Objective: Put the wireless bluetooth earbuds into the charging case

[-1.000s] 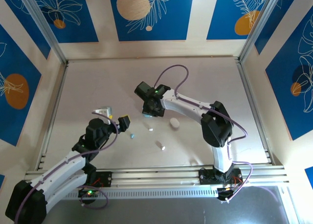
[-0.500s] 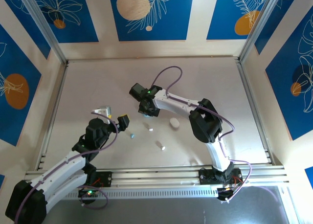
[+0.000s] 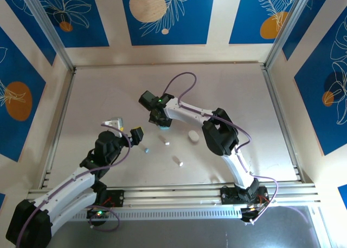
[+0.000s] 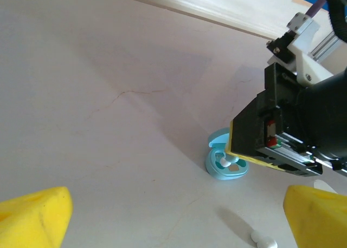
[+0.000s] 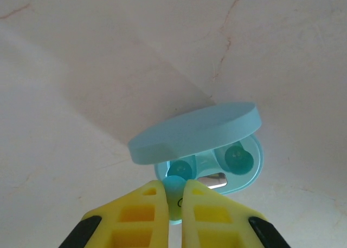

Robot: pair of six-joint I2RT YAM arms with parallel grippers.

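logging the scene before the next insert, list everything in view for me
light blue charging case: 1, light blue, mid-table, lid open
white case: 1, white, on the table beside the blue one
light blue earbuds: 2, light blue, one pinched in the right tool at the open case, the other loose near the left tool
white earbuds: 2, white, loose on the table, the second nearer the arm bases
table: 1, pale grey
wall panels: several, blue and cream, around the table
left tool: 1, yellow pads, open, empty
right tool: 1, yellow pads, shut on an earbud
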